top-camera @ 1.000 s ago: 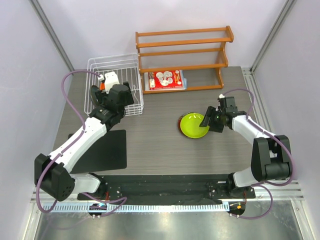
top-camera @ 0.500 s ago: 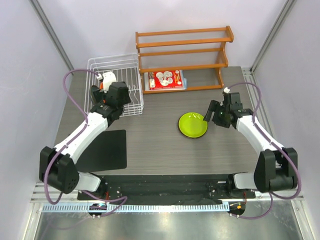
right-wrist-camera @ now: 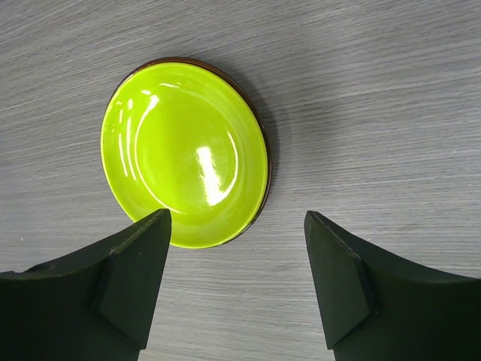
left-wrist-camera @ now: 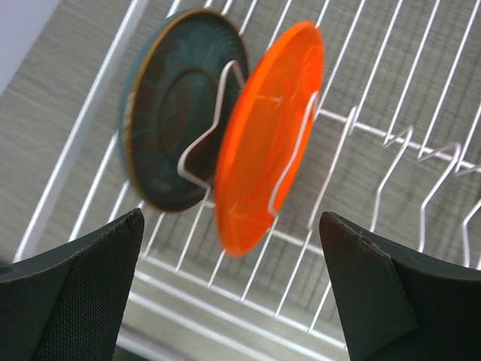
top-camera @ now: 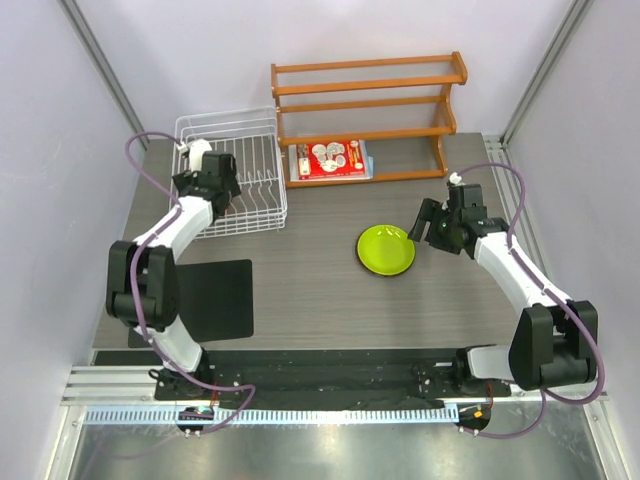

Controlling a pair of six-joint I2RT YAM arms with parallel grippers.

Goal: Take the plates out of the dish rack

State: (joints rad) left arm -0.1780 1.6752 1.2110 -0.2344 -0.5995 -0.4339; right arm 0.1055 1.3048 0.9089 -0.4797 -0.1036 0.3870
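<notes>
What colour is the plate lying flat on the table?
The plate is lime green with a thin dark rim, clearest in the right wrist view.

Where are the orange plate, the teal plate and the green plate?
orange plate (left-wrist-camera: 259, 139), left wrist view, middle of its face.
teal plate (left-wrist-camera: 165, 113), left wrist view, middle of its face.
green plate (right-wrist-camera: 184, 154), right wrist view, centre of its glossy top.

Dish rack (top-camera: 255, 170) tines cross orange plate (left-wrist-camera: 259, 150) & teal plate (left-wrist-camera: 161, 113) — narrow gap betw. them; upper rims unblocked.
</notes>
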